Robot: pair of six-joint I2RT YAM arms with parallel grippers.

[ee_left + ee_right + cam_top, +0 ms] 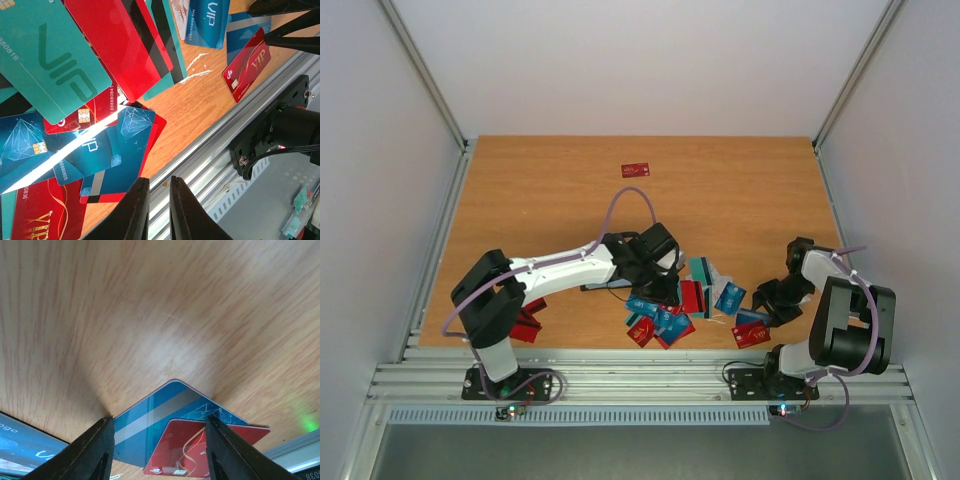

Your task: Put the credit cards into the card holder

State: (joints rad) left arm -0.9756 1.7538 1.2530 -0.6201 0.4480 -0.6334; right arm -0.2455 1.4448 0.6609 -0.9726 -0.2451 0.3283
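Observation:
The credit cards (670, 318) lie in a loose pile of red, teal and blue near the table's front edge. My left gripper (663, 290) hangs over that pile. In the left wrist view it (159, 187) is shut to a thin slit with nothing between its fingertips, and the cards (115, 145) lie just beyond. My right gripper (159, 419) is open and low over the table. Its fingers straddle a blue card with a grey stripe (150, 415), which has a red card (185, 445) lying on it. The card holder is mostly hidden under my left arm; only a dark edge (603, 287) shows.
One red card (636, 169) lies alone at the far middle of the table. A few red cards (528, 325) sit by the left arm's base. The aluminium rail (640, 375) runs along the near edge, close in front of the pile.

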